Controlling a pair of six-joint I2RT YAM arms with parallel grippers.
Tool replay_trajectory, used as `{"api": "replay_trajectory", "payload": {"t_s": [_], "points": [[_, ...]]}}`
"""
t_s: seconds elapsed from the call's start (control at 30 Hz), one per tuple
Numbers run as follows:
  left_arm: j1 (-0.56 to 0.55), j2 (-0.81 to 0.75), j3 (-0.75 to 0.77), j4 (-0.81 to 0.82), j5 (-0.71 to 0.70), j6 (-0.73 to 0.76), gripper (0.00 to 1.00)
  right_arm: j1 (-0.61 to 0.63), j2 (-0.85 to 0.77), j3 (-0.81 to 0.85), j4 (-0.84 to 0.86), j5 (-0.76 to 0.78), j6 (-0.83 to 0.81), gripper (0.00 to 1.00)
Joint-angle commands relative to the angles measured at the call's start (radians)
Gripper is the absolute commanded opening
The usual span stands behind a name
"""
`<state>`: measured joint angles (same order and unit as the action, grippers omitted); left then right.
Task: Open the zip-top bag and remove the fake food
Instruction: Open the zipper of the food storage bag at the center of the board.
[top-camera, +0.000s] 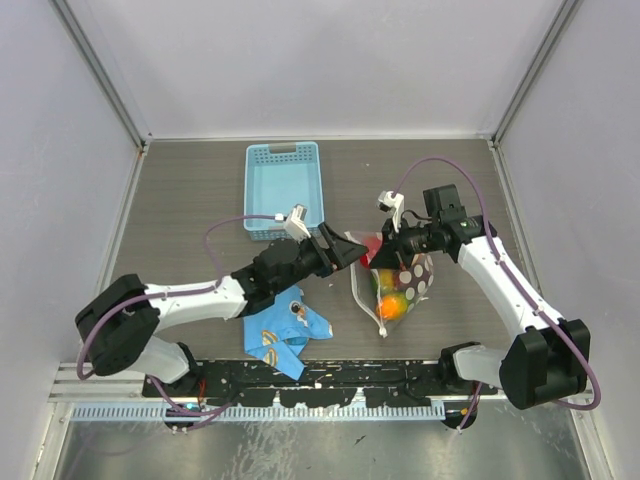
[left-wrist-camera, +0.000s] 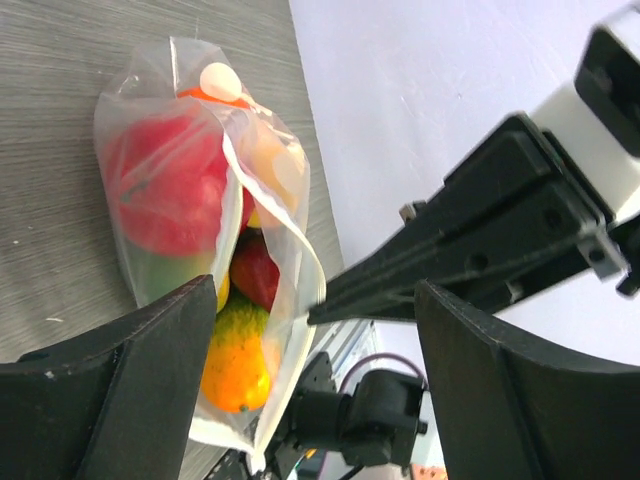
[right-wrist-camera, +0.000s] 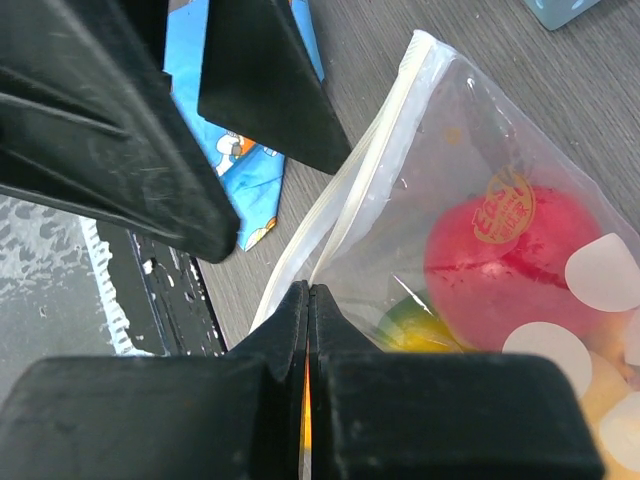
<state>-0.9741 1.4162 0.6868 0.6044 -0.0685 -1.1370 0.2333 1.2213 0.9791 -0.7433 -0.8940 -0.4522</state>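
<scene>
**Top external.** The zip-top bag lies on the grey table, and I place everything else relative to it. Its white zip strip runs down the side facing the left arm. The fake food is all inside; none is on the table. A light blue slotted basket sits beyond the bag to the left, and a blue cartoon-print cloth lies to its left, nearer the arm bases. The left gripper is just beside the bag's far left corner. The right gripper is at the bag's far end.

**Left wrist.** Both left fingers stand wide apart with nothing between them. The bag is ahead of them, not yet between the pads. Inside it, a red piece and an orange piece show through the film. One lip of the mouth is drawn away from the bag by the right gripper's tips.

**Right wrist.** The right jaws are pressed together on the bag's film, just beside the zip strip. The strip's two halves look parted near the pinch and joined farther along. I cannot tell how far the gap runs.

**Step (judgement).** The bag is being opened: one lip is held, the other is free, and the mouth is only partly open.

**Next move (judgement).** The left gripper needs to close on the free lip near the pinch and pull away from the right gripper. It should take film only, not a fruit.
</scene>
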Motion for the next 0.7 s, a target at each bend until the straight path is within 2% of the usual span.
{"api": "replay_trajectory", "payload": {"t_s": [0.0, 0.17, 0.27, 0.47, 0.53, 0.67], "points": [[-0.001, 0.05, 0.096, -0.029, -0.076, -0.085, 0.79, -0.004, -0.042, 0.002, 0.002, -0.032, -0.02, 0.01], [0.0, 0.102, 0.117, -0.035, -0.1, -0.118, 0.69, -0.003, -0.048, -0.008, 0.006, -0.024, -0.023, 0.01], [0.0, 0.1, 0.127, -0.059, -0.104, -0.109, 0.68, -0.003, -0.052, -0.008, 0.007, -0.02, -0.023, 0.01], [0.0, -0.03, 0.135, -0.33, -0.208, 0.01, 0.75, -0.004, -0.056, -0.01, 0.014, -0.018, -0.022, 0.01], [-0.001, -0.07, 0.118, -0.345, -0.208, 0.041, 0.77, -0.005, -0.052, -0.01, 0.015, -0.019, -0.022, 0.01], [0.0, -0.129, 0.079, -0.272, -0.142, 0.092, 0.78, -0.009, -0.052, -0.009, 0.013, -0.019, -0.022, 0.01]]}}
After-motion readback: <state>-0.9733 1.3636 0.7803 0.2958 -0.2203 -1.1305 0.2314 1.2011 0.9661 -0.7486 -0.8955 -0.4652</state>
